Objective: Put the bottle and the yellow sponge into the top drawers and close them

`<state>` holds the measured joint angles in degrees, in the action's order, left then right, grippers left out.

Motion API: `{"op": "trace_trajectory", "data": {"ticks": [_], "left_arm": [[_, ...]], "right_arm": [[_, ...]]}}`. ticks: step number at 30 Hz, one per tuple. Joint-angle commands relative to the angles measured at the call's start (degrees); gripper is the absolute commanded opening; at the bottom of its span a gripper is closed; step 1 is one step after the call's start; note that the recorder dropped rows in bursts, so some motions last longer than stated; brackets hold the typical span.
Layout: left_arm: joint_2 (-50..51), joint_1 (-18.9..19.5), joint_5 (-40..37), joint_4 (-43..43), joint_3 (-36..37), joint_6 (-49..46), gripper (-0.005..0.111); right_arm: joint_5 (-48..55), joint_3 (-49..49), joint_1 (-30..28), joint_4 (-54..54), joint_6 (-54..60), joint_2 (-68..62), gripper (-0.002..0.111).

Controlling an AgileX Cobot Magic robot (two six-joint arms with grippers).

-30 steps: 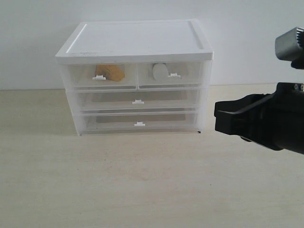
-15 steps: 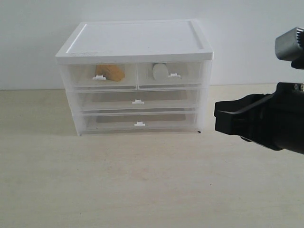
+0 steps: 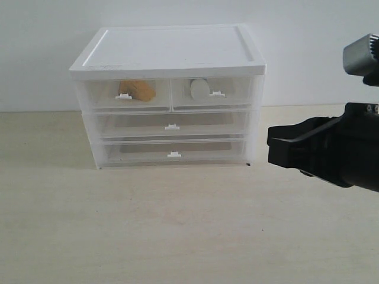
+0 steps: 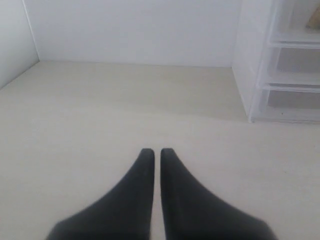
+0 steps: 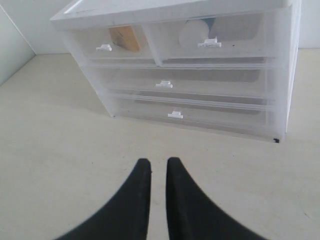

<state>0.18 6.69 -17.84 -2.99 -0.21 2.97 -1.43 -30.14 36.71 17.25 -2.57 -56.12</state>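
Two top drawers (image 3: 148, 102) sit flush in the white cabinet (image 3: 169, 53), which stands at the table's (image 3: 177, 225) back edge. Yellow sponge (image 3: 137, 90) lies inside the left drawer, bottle (image 3: 200, 89) inside the right. My left gripper (image 4: 157, 152): fingers together, empty. My right gripper (image 5: 158, 162): fingers nearly together, thin slit between, empty, facing the cabinet front.

Left gripper (image 4: 157, 151): dark fingers (image 4: 135, 195) pressed together, hairline slit, nothing held; sits apart from cabinet (image 3: 172, 53), off its left front corner. Right gripper (image 5: 158, 161): tips nearly meeting, looks closed, thin gap, empty; aimed at cabinet front from clear of it. Right arm (image 3: 331, 151): black body level with cabinet's lower half, just right of it; grey link above.
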Motion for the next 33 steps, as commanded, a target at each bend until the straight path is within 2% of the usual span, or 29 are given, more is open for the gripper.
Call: {"op": "trace_trajectory", "data": {"ticks": [1, 3, 5, 7, 11, 17, 33], "left_arm": [[-0.2, 0.0, -0.2, 0.6, 0.2, 0.7, 0.004], [-0.2, 0.0, -0.2, 0.6, 0.2, 0.6, 0.004], [-0.2, -2.4, -0.2, 0.6, 0.2, 0.5, 0.004], [-0.2, -6.8, -0.2, 0.6, 0.2, 0.5, 0.004], [-0.2, -9.3, -0.2, 0.6, 0.2, 0.5, 0.004], [-0.2, -7.9, -0.2, 0.6, 0.2, 0.5, 0.004], [-0.2, -7.9, -0.2, 0.6, 0.2, 0.5, 0.004]], "right_arm": [[-0.3, 0.1, -0.2, -0.1, 0.2, 0.3, 0.008], [-0.3, 0.1, -0.2, -0.1, 0.2, 0.3, 0.008], [-0.3, 0.1, -0.2, -0.1, 0.2, 0.3, 0.008], [-0.3, 0.1, -0.2, -0.1, 0.2, 0.3, 0.008], [-0.3, 0.1, -0.2, -0.1, 0.2, 0.3, 0.008], [-0.3, 0.1, -0.2, -0.1, 0.2, 0.3, 0.008], [-0.3, 0.1, -0.2, -0.1, 0.2, 0.3, 0.008]]}}
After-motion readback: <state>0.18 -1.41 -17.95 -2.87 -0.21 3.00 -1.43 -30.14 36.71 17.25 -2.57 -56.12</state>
